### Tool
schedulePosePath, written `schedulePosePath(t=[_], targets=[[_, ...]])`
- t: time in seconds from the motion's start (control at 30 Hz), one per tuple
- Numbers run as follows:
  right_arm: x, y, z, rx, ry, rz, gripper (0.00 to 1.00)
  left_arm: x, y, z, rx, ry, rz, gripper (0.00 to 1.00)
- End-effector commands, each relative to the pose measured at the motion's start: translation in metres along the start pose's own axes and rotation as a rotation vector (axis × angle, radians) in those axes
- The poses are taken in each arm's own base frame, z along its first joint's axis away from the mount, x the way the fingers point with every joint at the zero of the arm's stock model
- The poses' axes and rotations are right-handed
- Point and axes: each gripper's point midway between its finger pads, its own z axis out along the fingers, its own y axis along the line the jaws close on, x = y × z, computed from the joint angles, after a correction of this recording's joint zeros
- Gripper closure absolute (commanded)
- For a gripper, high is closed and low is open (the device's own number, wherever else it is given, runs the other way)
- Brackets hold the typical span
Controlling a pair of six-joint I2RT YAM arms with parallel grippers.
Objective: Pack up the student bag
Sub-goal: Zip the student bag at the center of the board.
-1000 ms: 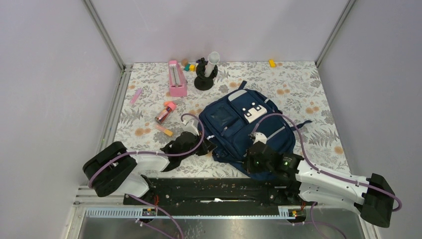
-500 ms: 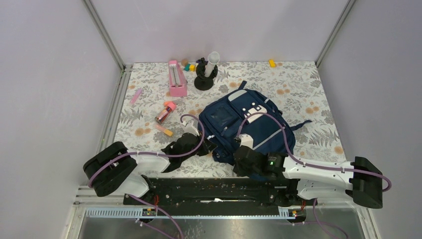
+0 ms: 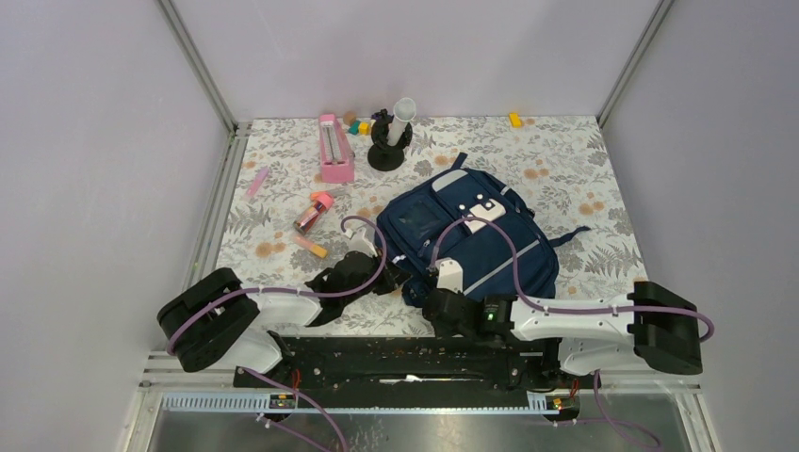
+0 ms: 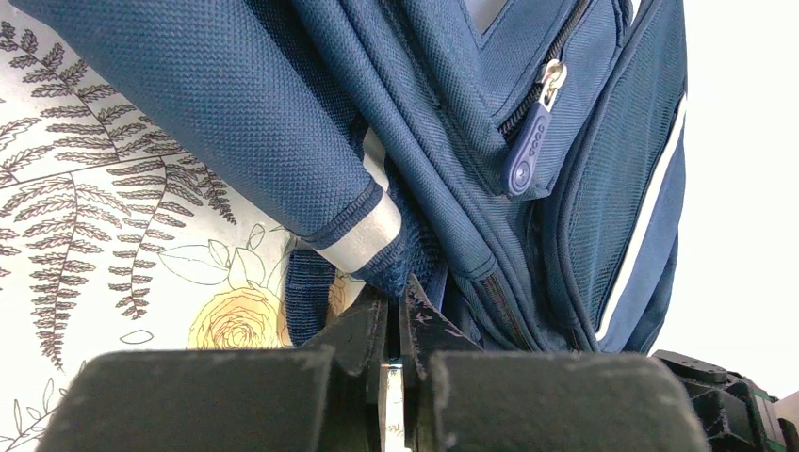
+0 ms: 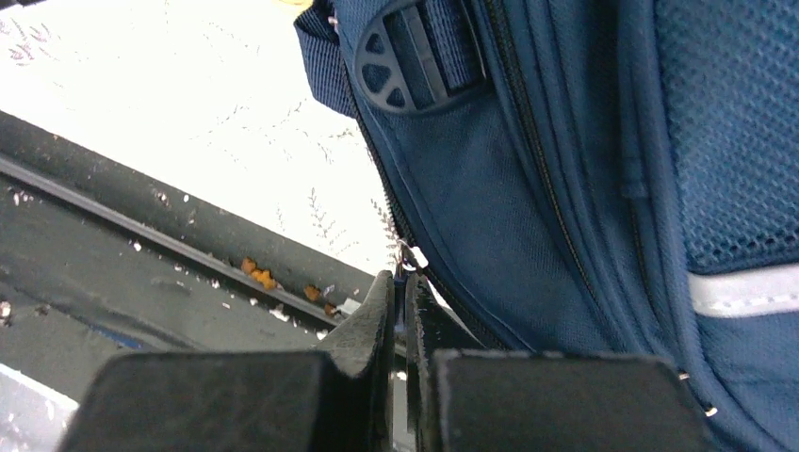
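Note:
The student bag [image 3: 476,235], a navy backpack with white front patches, lies flat in the middle of the floral table. My left gripper [image 3: 396,280] is at its near-left corner, shut on a fold of navy mesh fabric [image 4: 407,259] beside a grey strap end [image 4: 363,235]. My right gripper [image 3: 429,303] sits at the bag's near edge, low over the table's front. Its jaws [image 5: 403,287] are shut on a blue zipper pull, whose metal ring [image 5: 408,252] shows just above the tips. The zipper track [image 5: 546,188] runs up the bag's side.
A pink box [image 3: 334,149], a black stand with a white tube [image 3: 389,139] and small coloured blocks [image 3: 358,125] stand at the back. A red-capped tube [image 3: 313,212], a marker [image 3: 311,246] and a pink stick [image 3: 257,181] lie left. The black rail [image 3: 405,353] borders the near edge.
My right arm has swung left along the bag's near edge with its jaws still shut, and the bag has stayed in place. The left arm has not moved.

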Motion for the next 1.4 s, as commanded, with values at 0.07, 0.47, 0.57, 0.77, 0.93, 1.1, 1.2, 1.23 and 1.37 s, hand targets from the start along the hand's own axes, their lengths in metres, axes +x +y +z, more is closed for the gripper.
schedulePosePath(t=[0.07, 0.47, 0.57, 0.77, 0.93, 1.1, 1.2, 1.23, 1.37], targets=[[-0.052, 0.055, 0.002, -0.109, -0.166, 0.023, 1.00, -0.006, -0.041, -0.003, 0.151, -0.013, -0.025, 1.00], [-0.071, 0.058, 0.009, -0.087, -0.206, -0.091, 1.00, -0.001, -0.035, -0.012, 0.158, -0.011, -0.043, 1.00], [-0.075, 0.063, 0.012, -0.128, -0.184, -0.117, 1.00, -0.003, -0.029, -0.016, 0.147, -0.027, -0.053, 1.00], [-0.070, 0.077, 0.020, -0.204, -0.131, -0.193, 1.00, -0.008, -0.035, -0.025, 0.178, -0.035, -0.029, 1.00], [-0.074, 0.082, 0.026, -0.236, -0.133, -0.230, 1.00, -0.012, -0.036, -0.028, 0.179, -0.042, -0.030, 1.00], [-0.080, 0.086, 0.032, -0.261, -0.185, -0.298, 1.00, -0.011, -0.039, -0.033, 0.208, -0.006, -0.042, 1.00], [-0.093, 0.078, 0.037, -0.238, -0.233, -0.310, 1.00, -0.006, -0.038, -0.035, 0.206, 0.020, -0.041, 1.00], [-0.098, 0.077, 0.039, -0.240, -0.246, -0.311, 1.00, -0.004, -0.037, -0.035, 0.208, 0.030, -0.042, 1.00], [-0.115, 0.079, 0.041, -0.228, -0.285, -0.353, 1.00, 0.001, -0.037, -0.038, 0.238, 0.043, -0.084, 1.00]])
